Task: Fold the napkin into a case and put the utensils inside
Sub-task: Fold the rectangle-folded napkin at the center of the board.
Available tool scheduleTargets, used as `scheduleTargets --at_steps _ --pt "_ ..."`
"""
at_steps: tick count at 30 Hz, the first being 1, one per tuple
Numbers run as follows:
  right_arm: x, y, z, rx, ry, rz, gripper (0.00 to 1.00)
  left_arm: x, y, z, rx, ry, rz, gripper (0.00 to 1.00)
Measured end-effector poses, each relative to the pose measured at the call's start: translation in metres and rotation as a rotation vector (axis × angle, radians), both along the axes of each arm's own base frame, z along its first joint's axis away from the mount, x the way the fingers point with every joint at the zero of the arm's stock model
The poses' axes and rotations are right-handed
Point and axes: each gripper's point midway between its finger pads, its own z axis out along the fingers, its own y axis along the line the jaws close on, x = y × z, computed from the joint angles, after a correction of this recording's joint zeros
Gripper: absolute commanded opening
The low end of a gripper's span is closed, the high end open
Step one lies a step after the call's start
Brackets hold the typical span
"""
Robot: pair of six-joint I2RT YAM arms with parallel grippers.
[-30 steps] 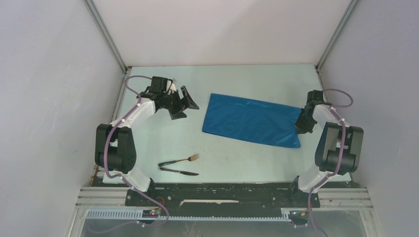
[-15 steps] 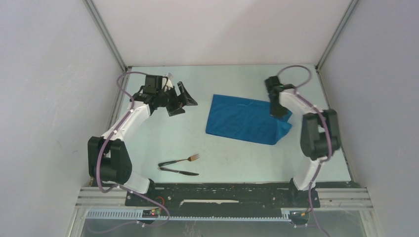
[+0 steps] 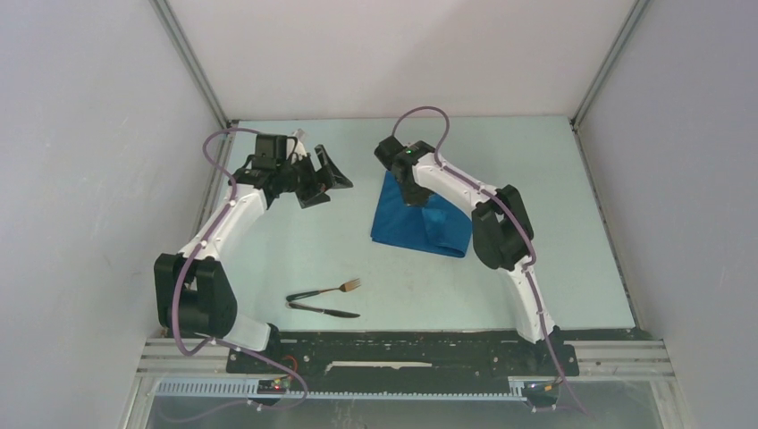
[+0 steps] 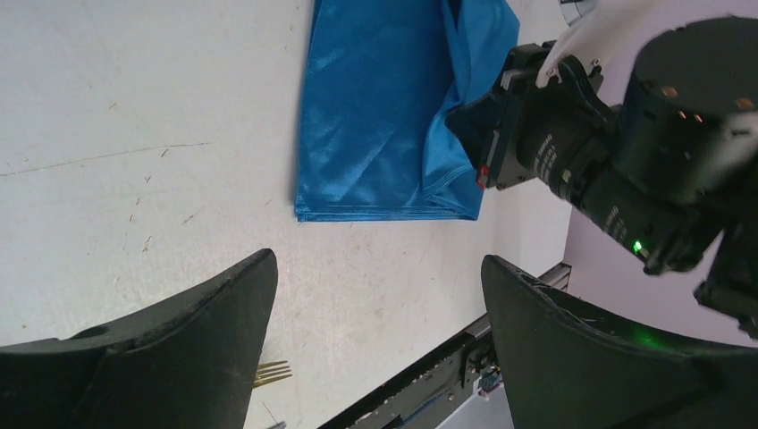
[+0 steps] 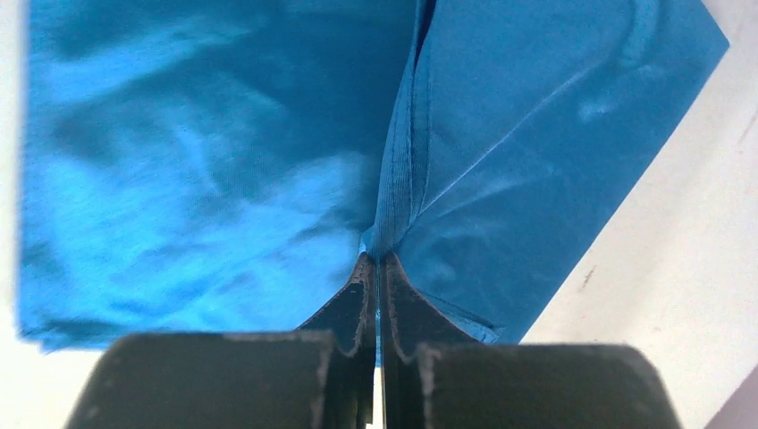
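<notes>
1. We are pinching a raised fold of the napkin [image 3: 398, 228] at mid-table, our right gripper [image 5: 375, 268] pressed together.
2. We are holding our left gripper [image 4: 377, 268] spread, apart from the cloth.
3. The fork [image 3: 340, 288] and knife [image 3: 326, 311] are lying nearer us.

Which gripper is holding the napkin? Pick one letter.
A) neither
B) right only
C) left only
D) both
B: the right gripper is shut on a raised fold of the napkin, while the left gripper stands open, apart from the cloth.
</notes>
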Motion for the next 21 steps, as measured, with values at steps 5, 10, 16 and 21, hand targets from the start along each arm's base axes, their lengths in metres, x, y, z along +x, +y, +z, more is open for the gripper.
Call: scheduleTargets --at_steps 5,10,16,21 --pt "-0.01 0.029 0.008 0.055 0.011 0.056 0.0 0.001 0.002 0.0 -0.001 0.0 0.007 0.91" --pt "-0.018 0.042 0.002 0.112 0.057 0.081 0.0 0.002 0.003 0.0 -0.002 0.0 0.009 0.91" --pt "-0.022 0.057 -0.008 0.177 0.104 0.102 0.0 0.002 0.004 0.001 -0.007 0.001 0.009 0.91" --pt "-0.022 0.075 -0.007 0.247 0.119 0.127 0.0 0.003 0.007 0.001 -0.008 0.001 0.017 0.91"
